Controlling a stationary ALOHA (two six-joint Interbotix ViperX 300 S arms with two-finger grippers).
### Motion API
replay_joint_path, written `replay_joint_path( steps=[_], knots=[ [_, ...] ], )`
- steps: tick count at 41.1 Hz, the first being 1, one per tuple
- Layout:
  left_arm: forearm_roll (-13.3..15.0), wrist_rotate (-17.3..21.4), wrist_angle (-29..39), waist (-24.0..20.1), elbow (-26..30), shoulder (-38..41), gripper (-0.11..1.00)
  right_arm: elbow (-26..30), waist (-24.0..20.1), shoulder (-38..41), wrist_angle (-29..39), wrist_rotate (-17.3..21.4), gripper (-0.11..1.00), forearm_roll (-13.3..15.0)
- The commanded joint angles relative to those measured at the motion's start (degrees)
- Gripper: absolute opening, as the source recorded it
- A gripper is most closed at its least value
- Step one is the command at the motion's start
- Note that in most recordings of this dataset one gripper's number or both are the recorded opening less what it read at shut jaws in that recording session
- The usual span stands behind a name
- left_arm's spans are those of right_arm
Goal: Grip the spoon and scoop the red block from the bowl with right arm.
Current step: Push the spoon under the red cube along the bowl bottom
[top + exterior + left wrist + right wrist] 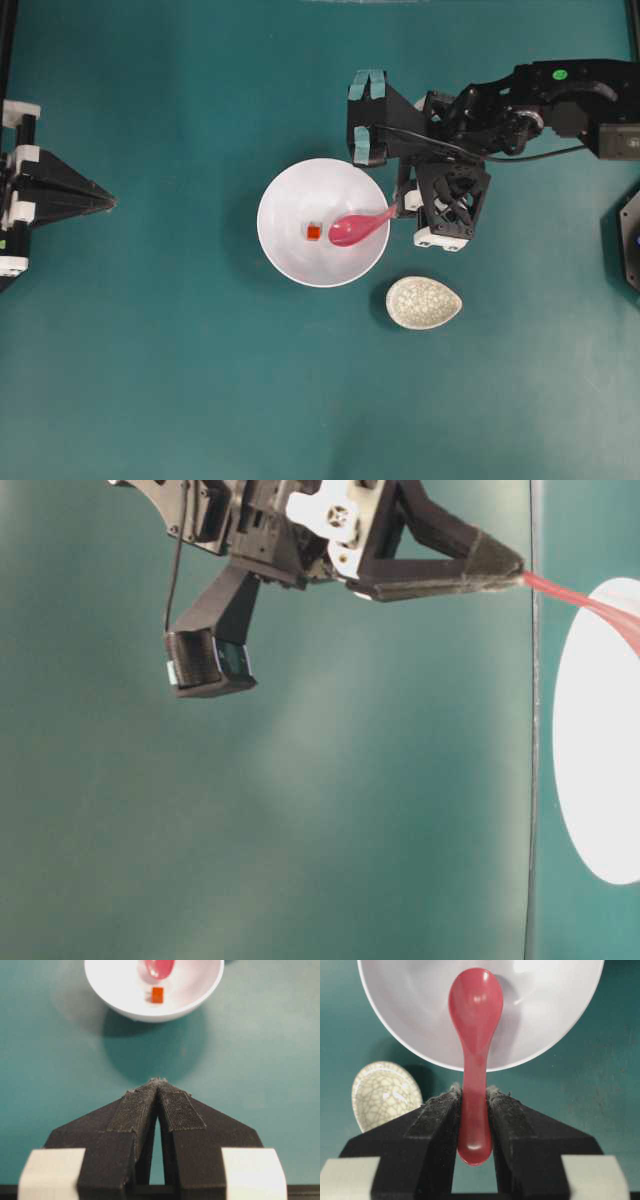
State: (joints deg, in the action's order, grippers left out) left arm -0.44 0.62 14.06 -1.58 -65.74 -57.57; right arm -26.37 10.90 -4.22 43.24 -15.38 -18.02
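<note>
The white bowl (290, 258) stands mid-table, and the small red block (313, 233) lies on its floor. My right gripper (474, 1091) is shut on the handle of the pink-red spoon (475, 1005), whose scoop hangs over the bowl's (555, 1025) right half, just right of the block. From above, the spoon (357, 226) slants from the bowl's right rim inward, with the right gripper (400, 207) at the rim. The spoon hides the block in the right wrist view. The left gripper (158, 1081) is shut and empty, far left of the bowl (120, 1002), block (157, 994) and spoon (160, 967).
A small speckled beige oval dish (424, 302) sits just below and right of the bowl, also showing as the dish (382, 1091) left of my right fingers. The left gripper (108, 203) is held above the table's left edge. Teal cloth covers the table.
</note>
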Motion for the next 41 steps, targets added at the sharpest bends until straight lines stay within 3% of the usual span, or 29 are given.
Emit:
replay_joint_path(
  steps=[1,41],
  knots=[
    [-0.18,0.09,-0.26,-0.18,1.76,0.26,0.0,1.76,-0.09,-0.26,-0.44,0.0,0.25,0.09],
    [-0.53,0.18,-0.35,-0.18,1.76,0.18,0.0,6.59,-0.97,5.01,-4.04,-0.26,0.25,0.26]
  ],
)
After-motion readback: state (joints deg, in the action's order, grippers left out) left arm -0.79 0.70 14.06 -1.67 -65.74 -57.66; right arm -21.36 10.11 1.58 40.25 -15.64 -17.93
